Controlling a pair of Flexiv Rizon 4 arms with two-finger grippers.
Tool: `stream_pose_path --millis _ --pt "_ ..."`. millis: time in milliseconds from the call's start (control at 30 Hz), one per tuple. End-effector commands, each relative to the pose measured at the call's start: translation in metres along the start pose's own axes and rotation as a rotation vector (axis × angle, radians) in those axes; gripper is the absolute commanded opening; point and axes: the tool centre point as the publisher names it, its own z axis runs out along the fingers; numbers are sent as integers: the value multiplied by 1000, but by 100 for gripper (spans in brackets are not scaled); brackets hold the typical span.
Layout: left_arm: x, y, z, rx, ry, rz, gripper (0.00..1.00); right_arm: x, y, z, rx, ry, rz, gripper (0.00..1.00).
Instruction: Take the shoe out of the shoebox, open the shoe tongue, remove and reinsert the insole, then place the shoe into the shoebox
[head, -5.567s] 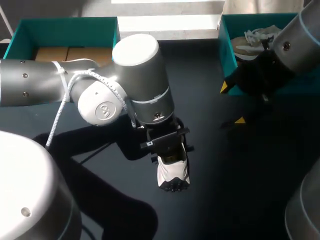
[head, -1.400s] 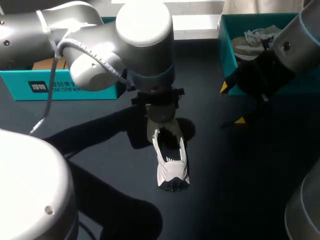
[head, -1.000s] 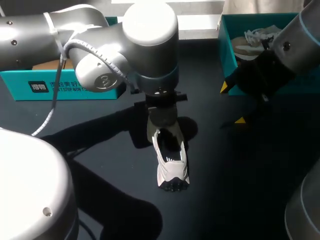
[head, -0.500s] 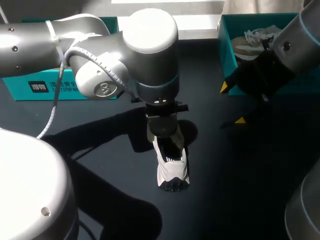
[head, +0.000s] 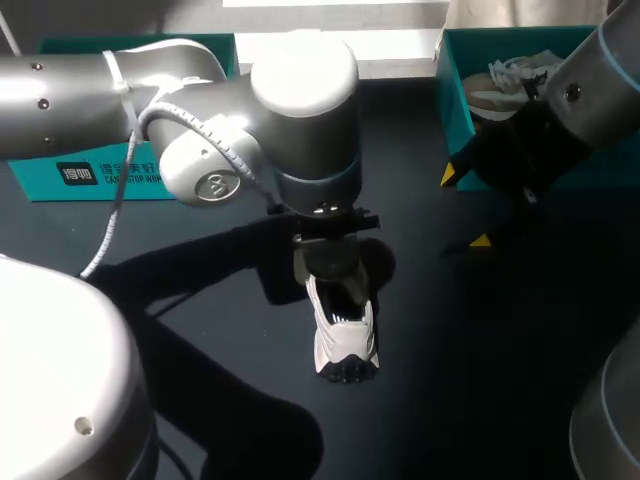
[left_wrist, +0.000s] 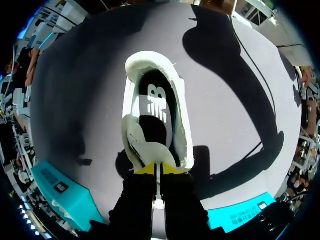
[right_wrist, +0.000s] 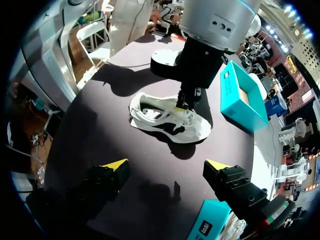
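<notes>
1. Print: the left shoebox (head: 100, 172) has a dark label patch and a line of dark print on its teal side wall. The insole (left_wrist: 156, 100) carries a white letter logo. The right shoebox (head: 455, 110) shows a small printed patch on its outer wall in the right wrist view.
2. Counts: 2 teal shoeboxes, 1 shoe on the table, 2 grippers.
3. The shoe (head: 345, 340) is white and stands on its sole on the dark table (head: 500, 350). It is roughly mid-table, between the two boxes and outside both.
4. The left gripper (left_wrist: 157, 169) is directly above the shoe. Its yellow tips are almost together, pinching the tongue (left_wrist: 145, 147) from both sides. The tongue is pulled up off the opening, and the insole is visible inside, ahead of the fingers.
5. The right gripper (right_wrist: 164, 165) has its fingers spread wide with nothing between them. It hangs over bare table near the right shoebox. The shoe is ahead of it, well apart.
6. The right shoebox holds white-and-tan contents (head: 510, 75); I can't tell what they are. The left shoebox's inside looks cardboard-brown.
</notes>
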Motion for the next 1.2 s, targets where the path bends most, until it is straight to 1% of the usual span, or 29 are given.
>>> stream_pose_path --millis 33,100,200,267,367,467,567,600,700,733,767,800,833,867,900,933,1200 --pt "3 -7 4 1 0 -1 5 0 0 1 2 1 0 100" --pt "6 -12 5 10 2 -3 5 0 0 1 2 1 0 100" --pt "8 -15 4 10 6 0 9 0 0 1 2 1 0 100" --pt "8 -13 -1 8 6 -11 16 0 0 1 2 1 0 100" --pt "8 -9 -9 17 -20 -45 21 0 0 1 2 1 0 100" --pt "8 -5 -3 20 -15 -61 22 0 0 1 2 1 0 100" --pt "9 -8 -1 24 -3 -64 25 0 0 1 2 1 0 100" --pt "10 -9 -5 42 -10 -64 26 0 0 1 2 1 0 100" --pt "11 -12 -22 51 -19 -114 30 0 0 1 2 1 0 100" --pt "11 -11 -27 44 -14 -147 32 0 0 1 2 1 0 100" --pt "12 -10 -33 34 15 -197 31 0 0 1 2 1 0 100" --pt "14 -9 -36 11 61 -262 34 0 0 1 2 1 0 100" --pt "16 -9 -40 43 58 -334 39 0 0 1 2 1 0 100" --pt "18 -11 -44 31 48 -397 40 0 0 1 2 1 0 100" --pt "20 -14 -46 36 46 -424 46 0 0 1 2 1 0 100" --pt "20 -14 -46 36 46 -424 100 0 0 1 2 1 0 100" --pt "20 -14 -46 36 46 -424 100 0 0 1 2 1 0 100"
